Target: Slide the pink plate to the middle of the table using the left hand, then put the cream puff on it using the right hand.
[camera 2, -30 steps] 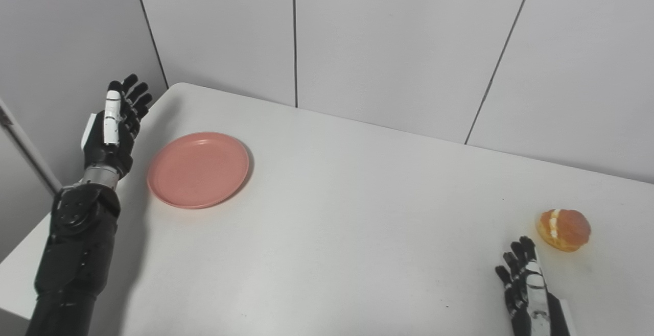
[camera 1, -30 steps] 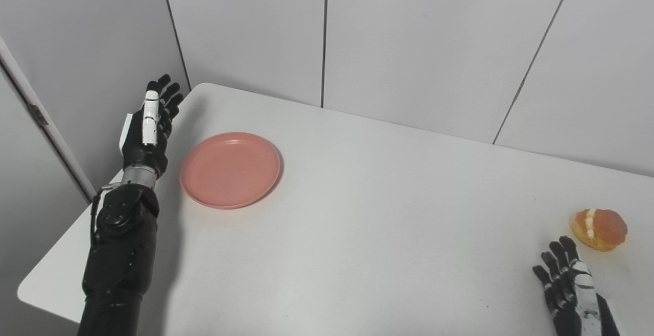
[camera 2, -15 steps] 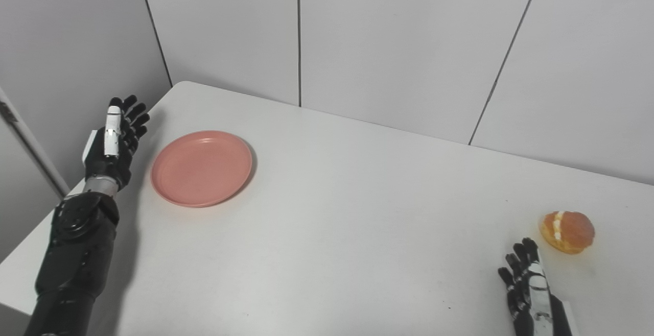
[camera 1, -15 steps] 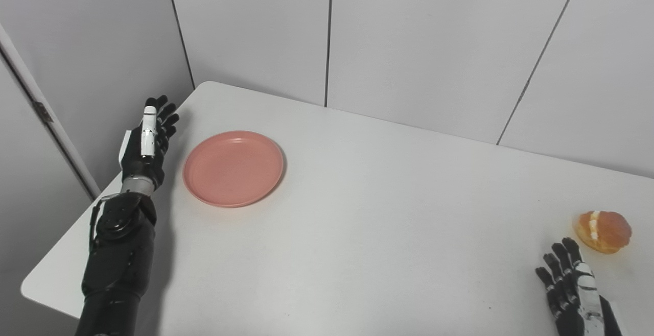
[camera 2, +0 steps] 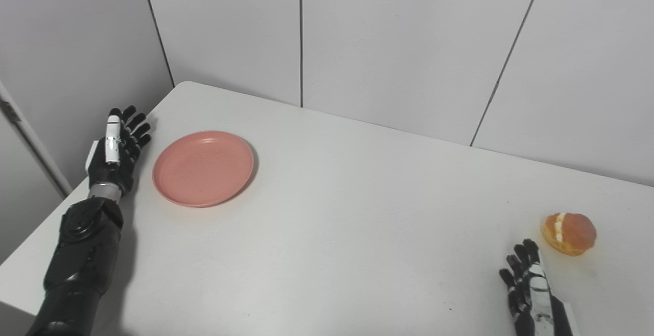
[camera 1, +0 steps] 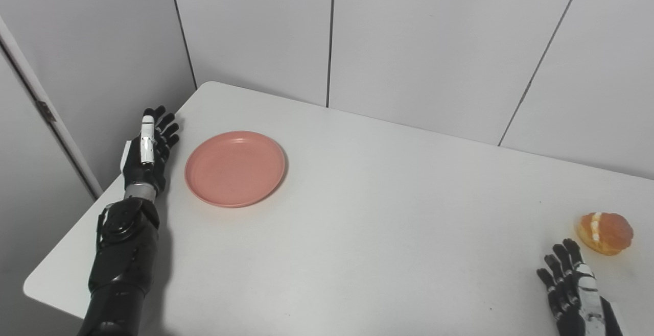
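Note:
A round pink plate (camera 1: 235,168) lies on the left part of the white table (camera 1: 368,213). My left hand (camera 1: 147,152) is just to the left of the plate, low by the table's left edge, open with fingers straight and a small gap to the rim. The cream puff (camera 1: 605,233), golden brown with a white cream stripe, sits near the table's right side. My right hand (camera 1: 575,290) rests open at the bottom right, a little in front of the puff and apart from it, holding nothing.
Grey wall panels (camera 1: 409,40) stand close behind the table's far edge. The table's left edge and rounded corner (camera 1: 36,290) lie right beside my left forearm (camera 1: 122,254). The wide stretch of table between plate and puff is bare.
My left hand has dropped from a raised position down to table level beside the plate. The camera has shifted slightly. The plate, the puff and the right hand have stayed in place.

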Controlling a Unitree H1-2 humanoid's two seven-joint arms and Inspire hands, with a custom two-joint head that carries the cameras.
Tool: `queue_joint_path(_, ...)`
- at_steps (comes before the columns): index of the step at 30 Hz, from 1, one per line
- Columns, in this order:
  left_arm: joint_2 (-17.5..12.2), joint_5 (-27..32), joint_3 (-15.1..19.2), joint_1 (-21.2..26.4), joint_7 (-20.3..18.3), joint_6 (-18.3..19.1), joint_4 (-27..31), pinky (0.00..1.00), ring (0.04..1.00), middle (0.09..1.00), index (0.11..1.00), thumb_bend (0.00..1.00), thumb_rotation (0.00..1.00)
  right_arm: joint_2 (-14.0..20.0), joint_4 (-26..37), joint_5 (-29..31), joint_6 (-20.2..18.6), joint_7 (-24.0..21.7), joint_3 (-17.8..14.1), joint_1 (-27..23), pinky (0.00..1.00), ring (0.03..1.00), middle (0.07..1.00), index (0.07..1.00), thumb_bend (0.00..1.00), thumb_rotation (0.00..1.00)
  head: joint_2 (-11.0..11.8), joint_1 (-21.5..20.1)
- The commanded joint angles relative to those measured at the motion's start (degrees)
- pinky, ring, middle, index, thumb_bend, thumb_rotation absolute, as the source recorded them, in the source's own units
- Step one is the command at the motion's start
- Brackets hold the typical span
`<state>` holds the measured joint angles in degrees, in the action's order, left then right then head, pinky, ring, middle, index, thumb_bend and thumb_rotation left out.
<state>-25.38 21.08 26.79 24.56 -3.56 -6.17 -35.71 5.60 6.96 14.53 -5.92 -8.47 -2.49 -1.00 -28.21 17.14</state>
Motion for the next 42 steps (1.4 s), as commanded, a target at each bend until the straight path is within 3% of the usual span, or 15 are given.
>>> queue_joint_path(1,-1.8,0.6,0.2,1.6,-0.9,-1.9,-1.4,0.89,0.876,0.864,0.855,0.44,1.0,0.6,1.7,0.4,0.1,-0.4,-0.4,-0.4,1.0,1.0,1.0,1.0,0.17,1.0,-0.1,0.1)
queue_joint_path(6,-2.5,1.0,-0.1,3.0,-2.8,-3.7,-7.3,0.91,0.877,0.873,0.849,0.46,1.0,0.6,1.8,0.4,-0.1,-0.3,-0.4,-0.4,1.0,1.0,1.0,1.0,0.17,1.0,-0.3,0.0)
queue_joint_path(14,-1.9,1.5,-0.6,3.4,-3.4,-4.7,-9.9,0.89,0.87,0.868,0.843,0.45,1.0,0.7,2.0,-0.1,-0.1,-0.3,-0.2,-0.3,1.0,1.0,1.0,1.0,0.18,1.0,-0.4,-0.3)
queue_joint_path(18,-0.6,1.8,-1.0,2.7,-2.7,-2.5,-7.2,0.86,0.863,0.865,0.848,0.43,1.0,0.4,1.9,0.1,-0.1,-0.2,-0.3,-0.4,1.0,1.0,1.0,1.0,0.17,1.0,-0.5,-0.5)
queue_joint_path(28,2.8,1.4,-2.0,-0.4,-1.5,1.1,-1.2,0.93,0.901,0.896,0.872,0.43,1.0,0.3,2.0,0.4,0.0,0.0,-0.3,-0.5,1.0,1.0,1.0,1.0,0.19,1.0,-1.1,-1.0)
queue_joint_path(34,3.9,2.1,-2.5,-2.1,-2.4,2.7,1.1,0.93,0.897,0.89,0.858,0.46,1.0,0.4,1.5,0.6,0.5,-0.3,-0.4,-0.5,1.0,1.0,1.0,1.0,0.2,1.0,-1.4,-1.2)
queue_joint_path(42,5.2,1.9,-3.5,-3.9,-1.8,5.3,5.2,0.93,0.902,0.895,0.871,0.42,1.0,0.5,1.5,0.3,0.3,-0.2,-0.4,-0.6,1.0,1.0,1.0,1.0,0.21,1.0,-1.8,-1.5)
